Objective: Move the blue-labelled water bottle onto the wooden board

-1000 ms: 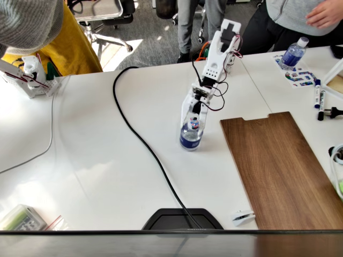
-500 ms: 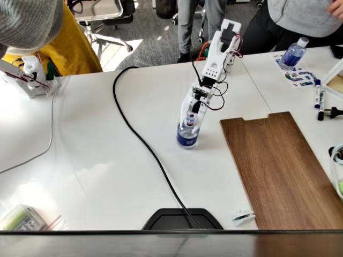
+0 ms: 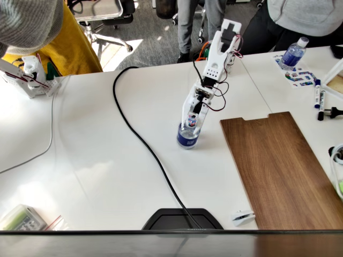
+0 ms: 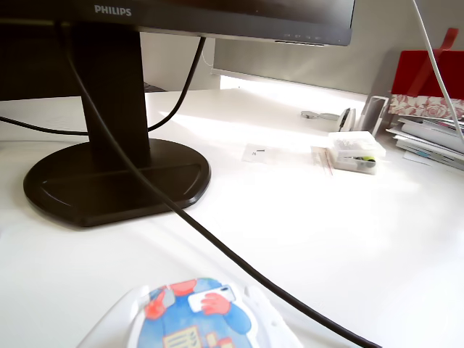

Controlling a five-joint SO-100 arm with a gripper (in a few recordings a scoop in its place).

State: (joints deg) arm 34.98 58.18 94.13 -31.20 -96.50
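Fixed view shows the end effector (image 3: 190, 122) clamped around the blue-labelled water bottle (image 3: 188, 135), upright on the white surface (image 3: 107, 160) beside the wooden board (image 3: 278, 166).

wrist view crops blue-labelled water bottle (image 4: 190, 319) to cap; fixed view has wooden board (image 3: 281, 171) cut by monitor bezel.

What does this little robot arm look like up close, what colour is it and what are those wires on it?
The arm is white plastic, built of blocky, slim segments with rows of small holes in one. Black motor blocks sit at its joints, and thin red and black wires loop loosely along it. The gripper at its tip is white too, with a dark part.
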